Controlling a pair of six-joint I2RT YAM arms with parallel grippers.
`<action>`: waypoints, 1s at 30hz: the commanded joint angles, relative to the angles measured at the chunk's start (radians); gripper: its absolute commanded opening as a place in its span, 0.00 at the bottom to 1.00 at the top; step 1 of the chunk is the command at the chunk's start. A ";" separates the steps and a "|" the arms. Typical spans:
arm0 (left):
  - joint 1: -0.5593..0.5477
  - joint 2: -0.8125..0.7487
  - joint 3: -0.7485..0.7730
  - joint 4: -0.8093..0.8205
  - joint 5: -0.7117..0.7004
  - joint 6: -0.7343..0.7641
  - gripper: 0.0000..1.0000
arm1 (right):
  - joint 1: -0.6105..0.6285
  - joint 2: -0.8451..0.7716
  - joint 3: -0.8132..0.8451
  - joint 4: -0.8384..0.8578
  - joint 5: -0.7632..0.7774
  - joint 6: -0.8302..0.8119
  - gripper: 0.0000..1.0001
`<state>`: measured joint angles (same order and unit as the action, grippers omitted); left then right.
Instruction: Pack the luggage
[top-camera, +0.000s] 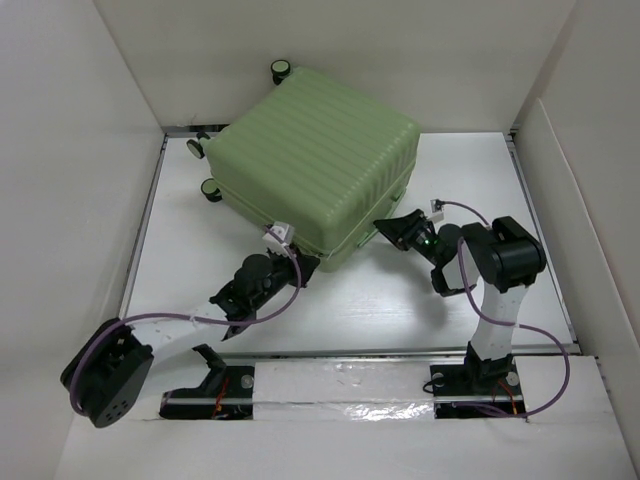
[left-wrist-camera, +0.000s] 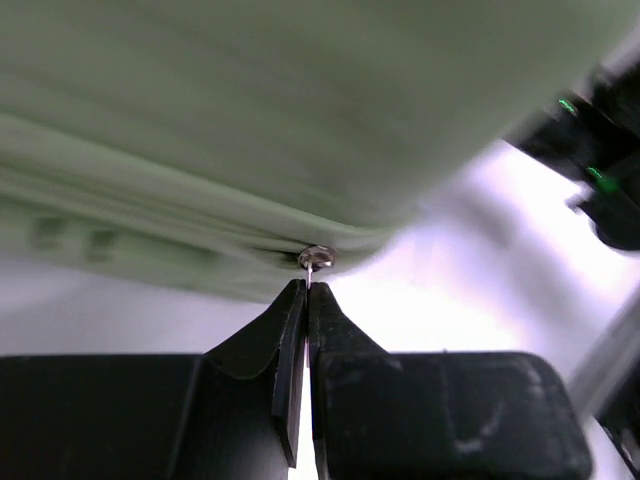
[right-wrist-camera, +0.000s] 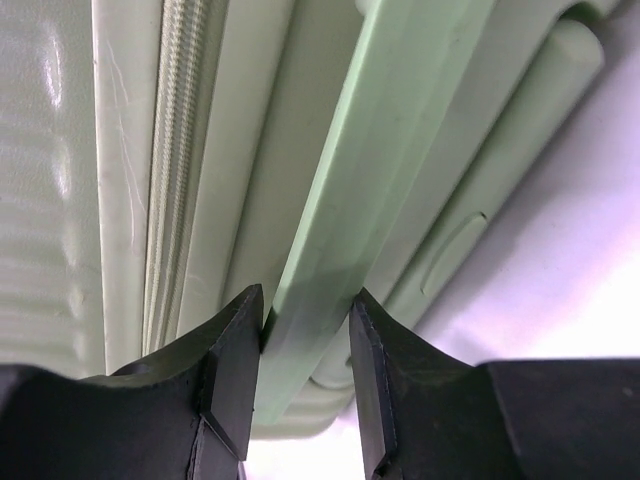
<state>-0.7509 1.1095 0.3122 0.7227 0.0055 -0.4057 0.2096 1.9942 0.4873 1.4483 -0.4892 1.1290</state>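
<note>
The luggage (top-camera: 315, 160) is a pale green ribbed hard-shell suitcase lying closed on the white table, with its wheels (top-camera: 281, 70) pointing to the far left. My left gripper (top-camera: 300, 262) is at its near corner. In the left wrist view it (left-wrist-camera: 307, 290) is shut on the thin metal zipper pull (left-wrist-camera: 316, 258) at the shell's seam. My right gripper (top-camera: 385, 228) is at the suitcase's near right side. In the right wrist view it (right-wrist-camera: 305, 310) is shut on the green side handle (right-wrist-camera: 370, 180). The lining is hidden.
White walls (top-camera: 90, 150) enclose the table on the left, back and right. A raised white strip (top-camera: 340, 385) runs along the near edge between the arm bases. Purple cables (top-camera: 200, 315) trail along both arms.
</note>
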 joint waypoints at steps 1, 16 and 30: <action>0.099 -0.098 -0.012 -0.070 -0.174 -0.012 0.00 | -0.081 0.008 -0.114 0.340 -0.045 -0.127 0.00; 0.372 -0.132 0.163 -0.158 -0.504 -0.197 0.00 | -0.311 -0.172 -0.294 0.248 -0.146 -0.248 0.00; 0.754 -0.071 0.396 -0.160 -0.153 -0.530 0.27 | -0.578 -0.521 -0.349 -0.133 -0.223 -0.402 0.08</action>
<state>-0.0250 0.9657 0.5716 0.5282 -0.2920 -0.8738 -0.3584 1.5585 0.1230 1.3212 -0.7513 0.8852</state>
